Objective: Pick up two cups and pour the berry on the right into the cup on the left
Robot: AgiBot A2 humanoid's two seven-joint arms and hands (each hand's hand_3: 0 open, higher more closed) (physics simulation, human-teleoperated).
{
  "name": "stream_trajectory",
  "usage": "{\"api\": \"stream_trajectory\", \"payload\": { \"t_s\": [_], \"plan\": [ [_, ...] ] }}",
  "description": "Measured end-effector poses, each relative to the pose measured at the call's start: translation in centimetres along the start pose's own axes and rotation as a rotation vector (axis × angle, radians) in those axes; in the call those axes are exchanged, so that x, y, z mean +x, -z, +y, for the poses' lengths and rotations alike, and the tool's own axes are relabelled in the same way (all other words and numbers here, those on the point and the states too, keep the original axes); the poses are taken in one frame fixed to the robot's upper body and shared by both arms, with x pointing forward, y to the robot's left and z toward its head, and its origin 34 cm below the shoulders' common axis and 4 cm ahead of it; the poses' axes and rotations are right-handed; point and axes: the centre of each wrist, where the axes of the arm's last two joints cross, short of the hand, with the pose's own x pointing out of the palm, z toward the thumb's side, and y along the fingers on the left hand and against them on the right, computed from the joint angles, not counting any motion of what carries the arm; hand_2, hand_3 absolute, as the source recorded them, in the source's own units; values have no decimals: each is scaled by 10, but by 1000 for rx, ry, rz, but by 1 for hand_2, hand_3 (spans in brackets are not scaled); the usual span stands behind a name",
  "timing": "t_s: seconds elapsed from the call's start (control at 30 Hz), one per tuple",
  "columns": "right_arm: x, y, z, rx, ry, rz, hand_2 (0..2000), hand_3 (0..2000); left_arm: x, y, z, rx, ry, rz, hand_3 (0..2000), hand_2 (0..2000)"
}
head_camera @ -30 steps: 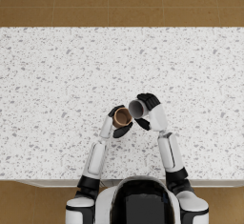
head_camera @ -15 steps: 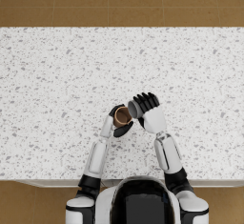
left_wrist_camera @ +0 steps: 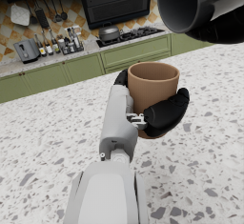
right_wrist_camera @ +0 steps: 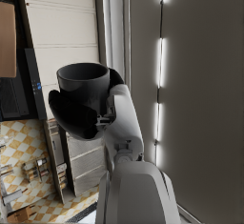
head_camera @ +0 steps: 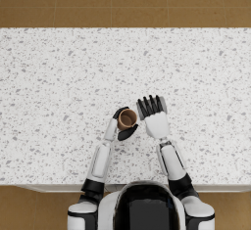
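Over the speckled tabletop (head_camera: 59,77), the left robot hand (head_camera: 126,126) was wrapped tight around the brown cup (head_camera: 127,119), dark fingers clamped on its wall, the cup upright with its mouth open to the head camera. From the left wrist, that brown cup (left_wrist_camera: 152,94) sat upright in the left robot hand (left_wrist_camera: 159,116), a thumb pressed across its front.

Just beside it, the right robot hand (head_camera: 152,114) was turned palm-down, fingers closed on the grey cup (head_camera: 162,104), of which only a sliver of rim peeked out past the knuckles in the head view. The right wrist view told it better: the grey cup (right_wrist_camera: 83,85) gripped firmly in the right robot hand (right_wrist_camera: 81,111), the whole view rolled sideways with the arm. In the left wrist view the grey cup (left_wrist_camera: 190,4) hung tipped, its dark mouth facing down toward the brown cup, close above and to one side, not touching.

The berry could not be made out in any view; the inside of both cups looked dark or bare.
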Motion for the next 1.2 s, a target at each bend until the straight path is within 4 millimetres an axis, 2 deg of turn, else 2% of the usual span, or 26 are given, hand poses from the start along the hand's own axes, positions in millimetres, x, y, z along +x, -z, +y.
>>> {"api": "stream_trajectory", "payload": {
  "t_s": [0.4, 0.43, 0.47, 0.57, 1.2],
  "plan": [
    [-4, -1, 0, 28, 15, 378, 2000, 1280, 2, -1, 0, 1, 2, -5, 1280, 2000],
    [-10, -9, -4, -66, 61, 487, 2000, 1280, 2, -1, 1, 2, 3, -6, 1280, 2000],
    [-7, -1, -2, -60, 73, 546, 2000, 1280, 2, -1, 1, 3, 4, -6, 1280, 2000],
    [-8, -2, -1, -53, 79, 625, 2000, 1280, 3, 0, 1, -1, 2, -8, 1280, 2000],
    [-5, -4, 1, -40, 54, 662, 2000, 1280, 0, -1, -2, 4, -12, -13, 1280, 2000]
  ]
}}
